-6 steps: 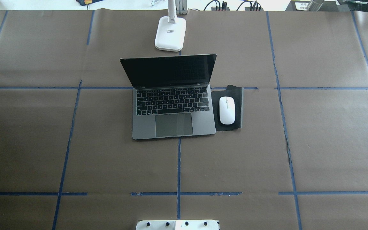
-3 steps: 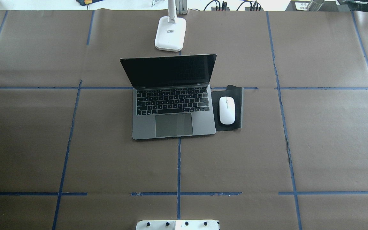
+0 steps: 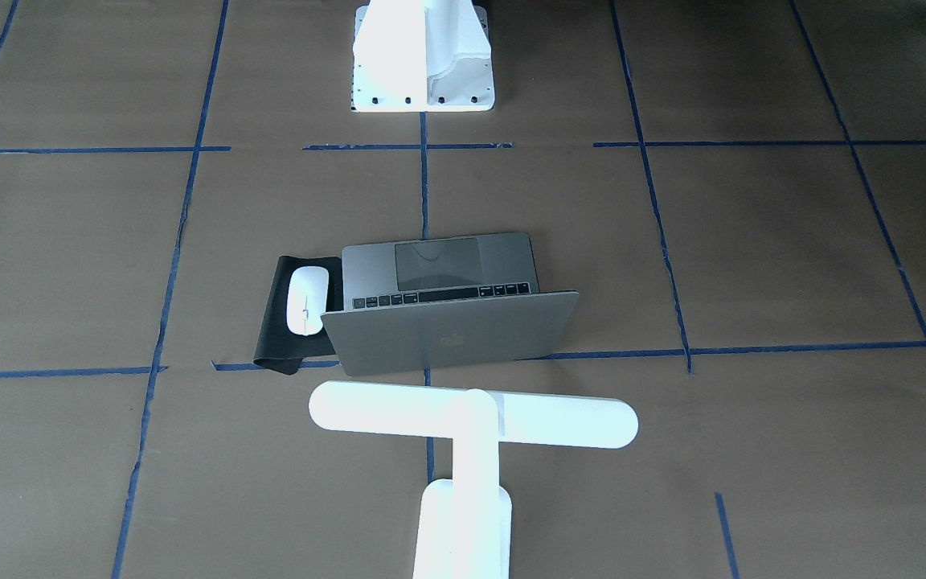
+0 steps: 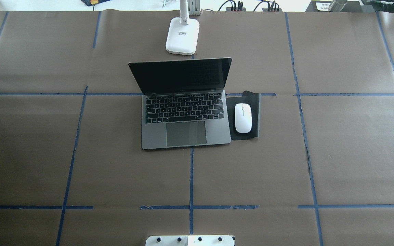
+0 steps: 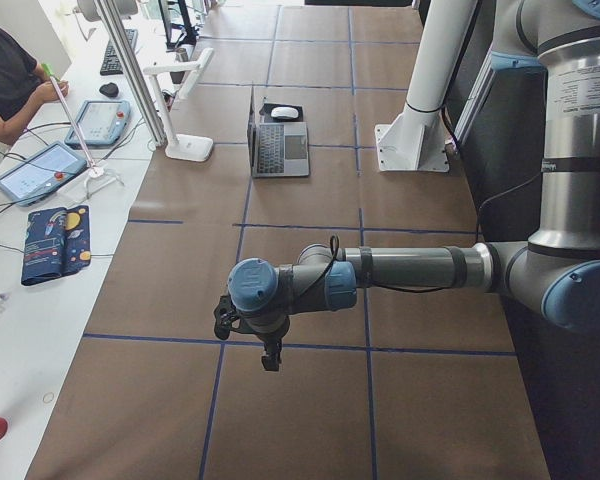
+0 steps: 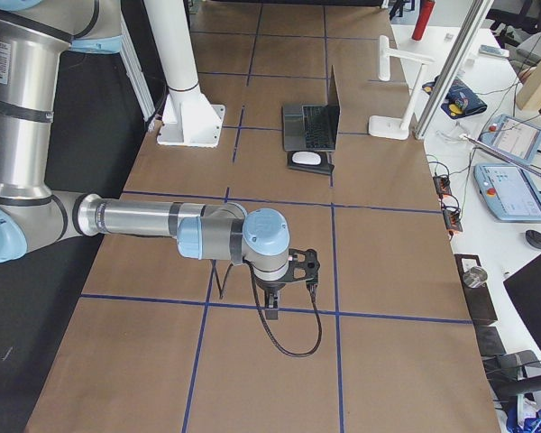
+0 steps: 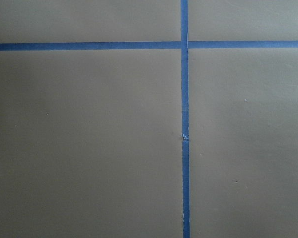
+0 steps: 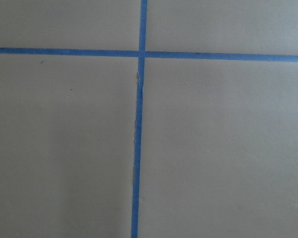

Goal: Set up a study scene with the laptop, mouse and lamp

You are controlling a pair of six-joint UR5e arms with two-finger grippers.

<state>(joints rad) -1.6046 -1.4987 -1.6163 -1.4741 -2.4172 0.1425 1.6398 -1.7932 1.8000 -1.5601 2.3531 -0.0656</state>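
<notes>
Lamp (image 4: pixel 182 36) stem is running off the overhead view's top edge, and its base is running off the front-facing view's bottom edge. Laptop (image 3: pixel 451 334) lid is hiding most keys there and seems to be covering a corner of the black mat (image 3: pixel 272 334). Left pincer (image 5: pixel 270 360) and right pincer (image 6: pixel 272 311) are showing only in side views, with jaws too small to read.

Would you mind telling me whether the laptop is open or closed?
Open: the laptop has its lid raised, with its keys and trackpad exposed in the overhead view. Its screen is dark.
</notes>
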